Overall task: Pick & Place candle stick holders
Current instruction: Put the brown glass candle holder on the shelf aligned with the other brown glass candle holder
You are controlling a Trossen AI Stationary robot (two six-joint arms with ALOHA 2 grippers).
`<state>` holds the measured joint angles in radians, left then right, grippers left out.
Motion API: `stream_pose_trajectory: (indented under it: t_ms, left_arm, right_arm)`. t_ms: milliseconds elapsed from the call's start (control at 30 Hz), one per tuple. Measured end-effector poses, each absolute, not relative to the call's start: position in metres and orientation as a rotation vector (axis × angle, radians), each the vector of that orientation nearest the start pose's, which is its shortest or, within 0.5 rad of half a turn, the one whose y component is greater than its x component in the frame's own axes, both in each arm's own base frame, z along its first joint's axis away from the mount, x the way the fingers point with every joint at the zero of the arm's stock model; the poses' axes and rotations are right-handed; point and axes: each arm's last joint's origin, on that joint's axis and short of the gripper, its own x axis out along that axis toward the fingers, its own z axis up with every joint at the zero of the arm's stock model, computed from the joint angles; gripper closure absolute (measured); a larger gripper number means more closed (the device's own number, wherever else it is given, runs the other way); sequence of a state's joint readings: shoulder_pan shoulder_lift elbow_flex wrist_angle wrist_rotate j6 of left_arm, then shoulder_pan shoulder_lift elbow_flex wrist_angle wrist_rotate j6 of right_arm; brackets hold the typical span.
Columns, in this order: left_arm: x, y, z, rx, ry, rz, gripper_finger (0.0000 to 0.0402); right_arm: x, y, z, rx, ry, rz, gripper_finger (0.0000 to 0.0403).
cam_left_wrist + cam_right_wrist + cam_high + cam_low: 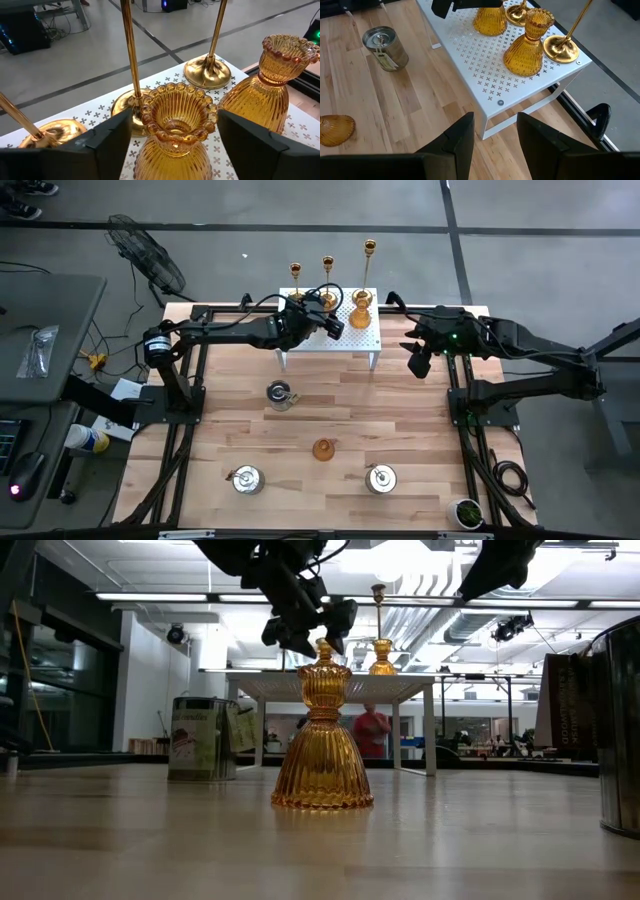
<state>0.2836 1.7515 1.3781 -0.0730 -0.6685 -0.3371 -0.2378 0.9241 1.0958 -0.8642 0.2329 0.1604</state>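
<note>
The left hand [172, 145] hangs over the white rack [330, 338] with fingers spread either side of an amber cup [175, 132], not touching it; a second amber cup [526, 42] and three gold candlesticks [328, 275] stand alongside. The overhead view shows three silvery pots [280, 394] and a third amber holder [323, 449] on the table [400, 420]. The right hand [495, 135] waits parted and empty beside the rack.

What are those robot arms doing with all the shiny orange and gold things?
The left gripper stands open around a ribbed amber glass holder on the white perforated rack, beside another amber holder and three gold candlesticks. The right gripper waits beside the rack. One amber holder and three silvery pots remain on the wooden table.
</note>
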Motion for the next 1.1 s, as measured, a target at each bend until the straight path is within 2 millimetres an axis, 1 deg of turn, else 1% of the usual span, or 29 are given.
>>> stream_pose_trajectory:
  t_ms: [167,433,967,1100]
  left_arm:
    - [0.377,0.129,0.291,-0.189,0.31,0.997,0.0097]
    - [0.376,0.127,0.296,-0.179,0.295,0.994,0.0096]
    - [0.376,0.127,0.297,-0.183,0.286,0.988,0.0096]
    - [0.378,0.127,0.305,-0.192,0.265,0.967,0.0096]
  right_arm:
    - [0.16,-0.046,0.354,0.153,0.662,-0.507,0.0263]
    - [0.159,-0.046,0.354,0.153,0.664,-0.506,0.0263]
    - [0.159,-0.046,0.354,0.153,0.665,-0.507,0.0263]
    - [0.159,-0.045,0.354,0.153,0.665,-0.506,0.0263]
